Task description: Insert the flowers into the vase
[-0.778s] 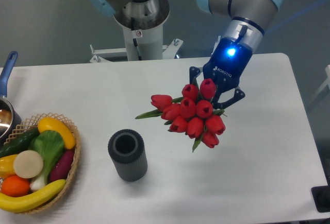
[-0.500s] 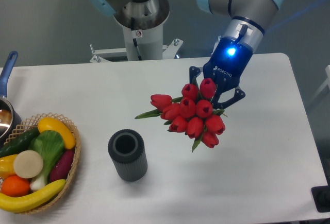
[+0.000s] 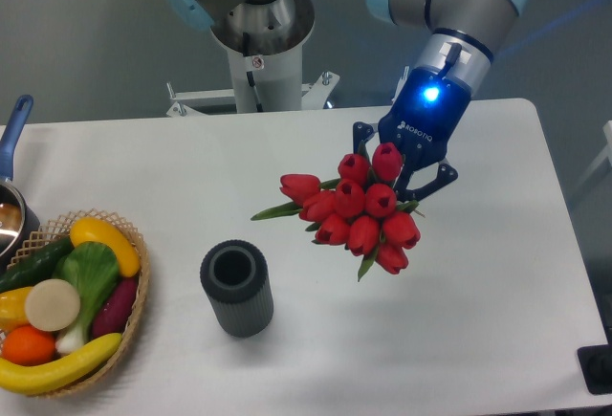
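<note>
Gripper (image 3: 400, 175) fingers closed on the stems of the flowers (image 3: 359, 213), which hide most of the grip; red buds face the camera, held clear of the table (image 3: 497, 292). Landmark: the vase (image 3: 236, 287), upright on the table, mouth open. The flowers lie up and to the right of the vase, well apart; a woven basket (image 3: 134, 316) of produce stands left of the vase.
</note>
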